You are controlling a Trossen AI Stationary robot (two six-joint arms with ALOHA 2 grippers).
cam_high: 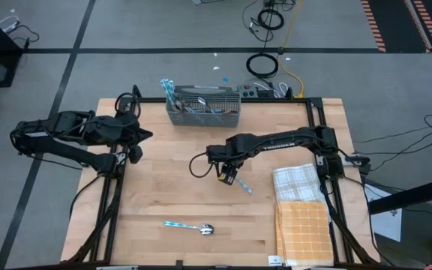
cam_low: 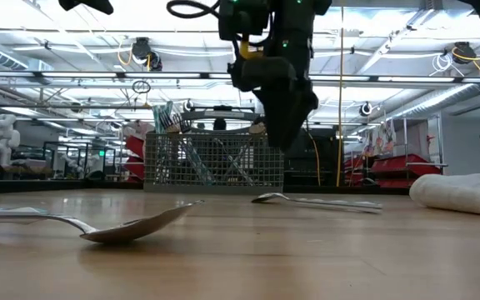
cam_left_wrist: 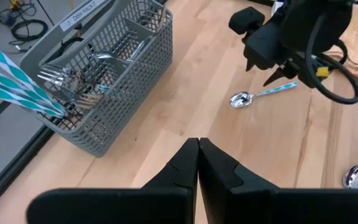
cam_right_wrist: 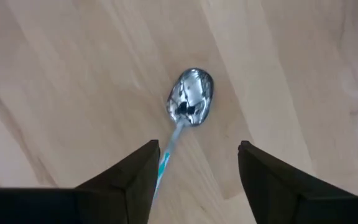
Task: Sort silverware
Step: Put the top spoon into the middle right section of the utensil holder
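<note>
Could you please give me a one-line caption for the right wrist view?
Open right gripper poised over a blue-handled spoon lying on the wooden table.

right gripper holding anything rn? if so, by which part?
Nothing held. The right gripper is open above a spoon lying on the table, its fingers either side of the handle without touching. The left gripper is shut, empty.

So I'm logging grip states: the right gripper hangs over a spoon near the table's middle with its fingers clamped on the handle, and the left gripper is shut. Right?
Not quite. The right gripper is open, not clamped: the right wrist view shows its fingers spread apart, with the spoon lying free on the table. The rest stands: it hangs near the table's middle, and the left gripper is shut.
</note>
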